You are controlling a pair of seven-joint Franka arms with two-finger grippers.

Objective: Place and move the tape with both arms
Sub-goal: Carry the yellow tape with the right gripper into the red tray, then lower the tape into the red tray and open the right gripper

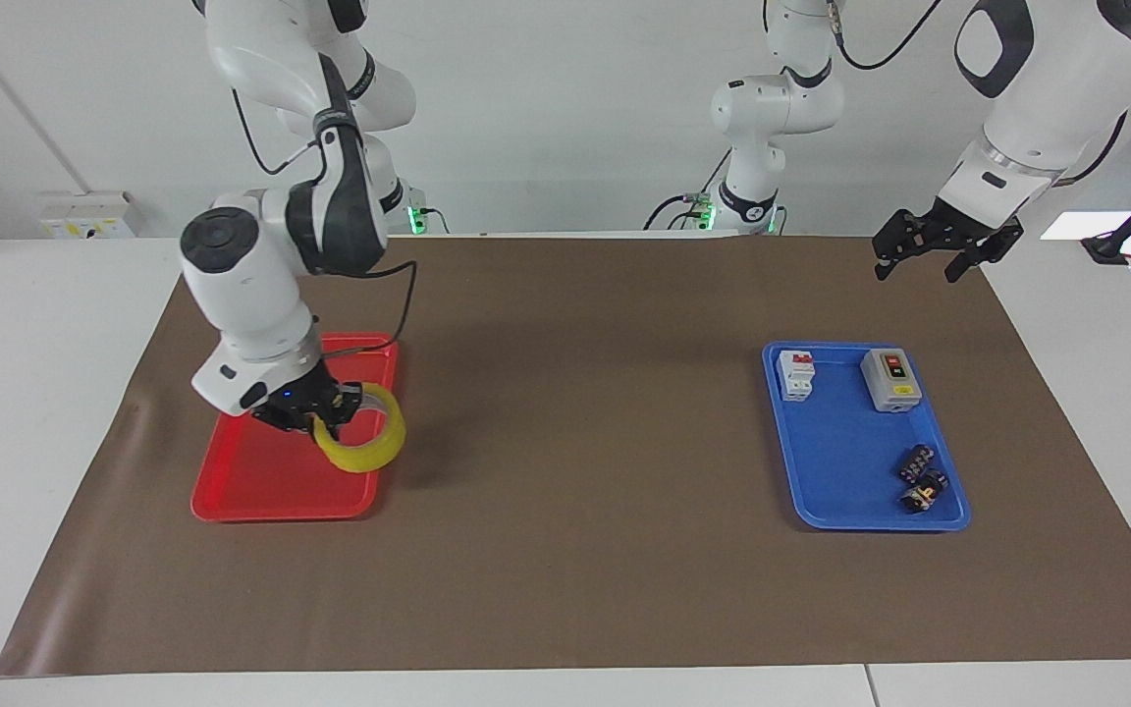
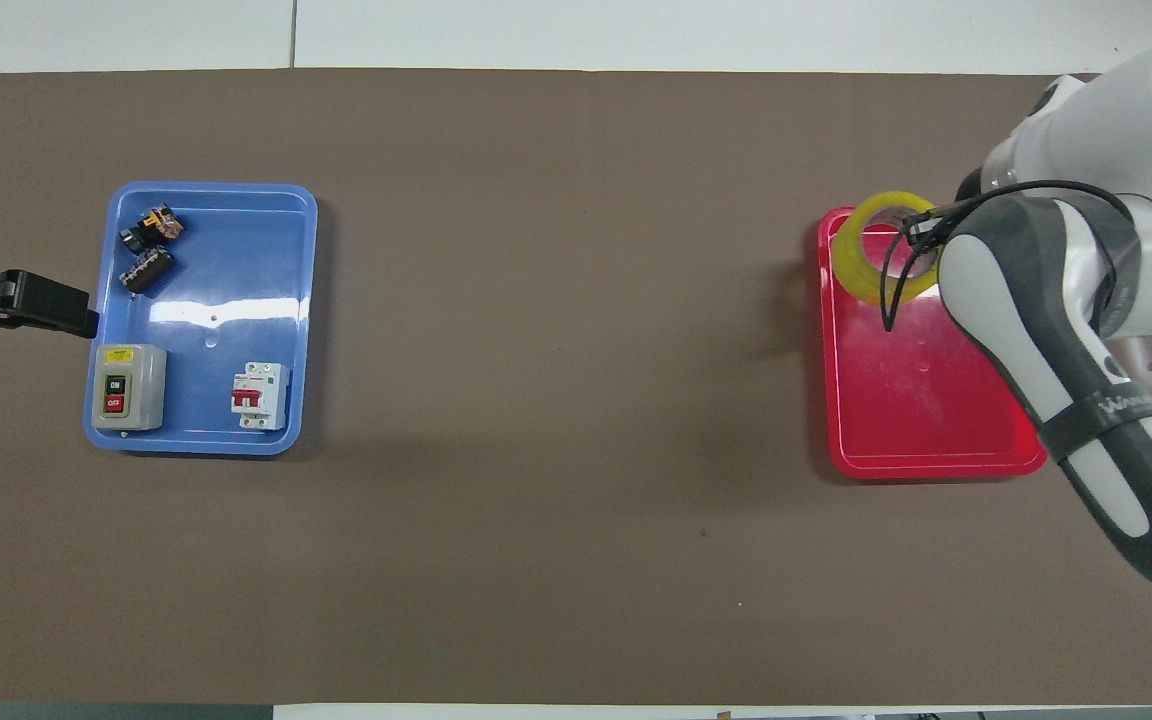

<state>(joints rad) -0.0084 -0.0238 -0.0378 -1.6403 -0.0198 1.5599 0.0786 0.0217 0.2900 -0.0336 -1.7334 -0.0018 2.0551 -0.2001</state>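
- Right gripper [image 1: 322, 417]: clamped on the roll of yellow packing tape [image 1: 362, 442], its fingertips pinching the ring's wall with one finger inside the core. The roll hangs tilted, clear of the surface, over the edge of the red tray [image 1: 261, 481] that faces the middle of the desk.
- In the overhead view the tape [image 2: 884, 259] sits over the red tray's [image 2: 926, 420] corner farthest from the robots, and the gripper itself is hidden under the right arm's wrist.
- Red tray: lies toward the right arm's end of the desk on the brown mat [image 1: 575, 550]; nothing rests in it.
- Left gripper [image 1: 929, 257]: raised in the air over the middle of the brown mat's edge at the left arm's end; jaws wide apart, nothing between them. This arm waits.
- Blue tray [image 1: 845, 491]: toward the left arm's end of the desk, well apart from the red tray. It holds a white circuit breaker [image 1: 795, 375] and a grey on/off switch box [image 1: 890, 379] along its side nearer the robots, and two small black-and-orange blocks [image 1: 921, 478] in the corner farther from them.
- Desk [image 1: 26, 412]: white, showing around the mat.
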